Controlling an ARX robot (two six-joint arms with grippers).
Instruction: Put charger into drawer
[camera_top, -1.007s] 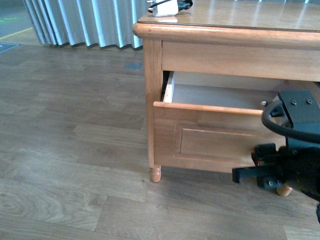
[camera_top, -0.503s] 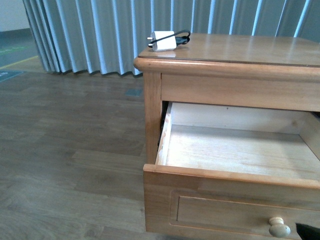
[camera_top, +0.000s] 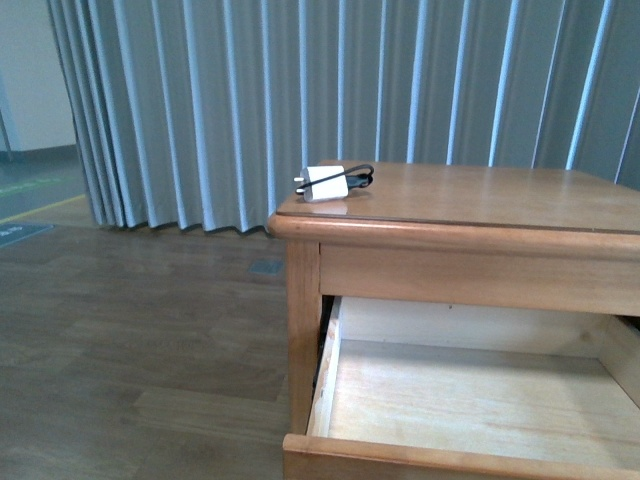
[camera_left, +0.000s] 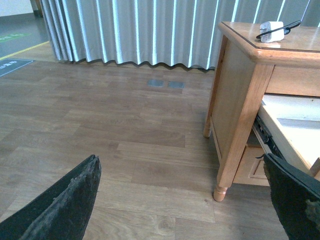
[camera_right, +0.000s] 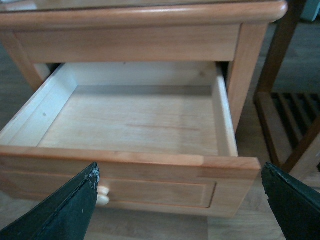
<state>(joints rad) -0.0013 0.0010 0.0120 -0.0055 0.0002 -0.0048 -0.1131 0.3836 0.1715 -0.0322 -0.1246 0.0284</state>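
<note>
Front view, upper centre: charger (camera_top: 327, 183) on the surface (camera_top: 500, 196), drawer (camera_top: 470, 400) open below. Left tool (camera_left: 180, 160), right tool (camera_right: 180, 167) both spread, empty; pinch its white body squarely.

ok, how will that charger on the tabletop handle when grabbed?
The charger looks like a small rigid block, probably light, flat-sided, unlikely to roll. Its black cable loops loosely, likely floppy, may snag. The glossy tabletop suggests it slides if nudged.

One charger (camera_top: 326, 184), one table (camera_top: 480, 195), one drawer (camera_right: 130, 117) with one round knob (camera_right: 102, 196), one pleated curtain (camera_top: 200, 100). Two left fingers (camera_left: 65, 200) and two right fingers (camera_right: 65, 207) show.
</note>
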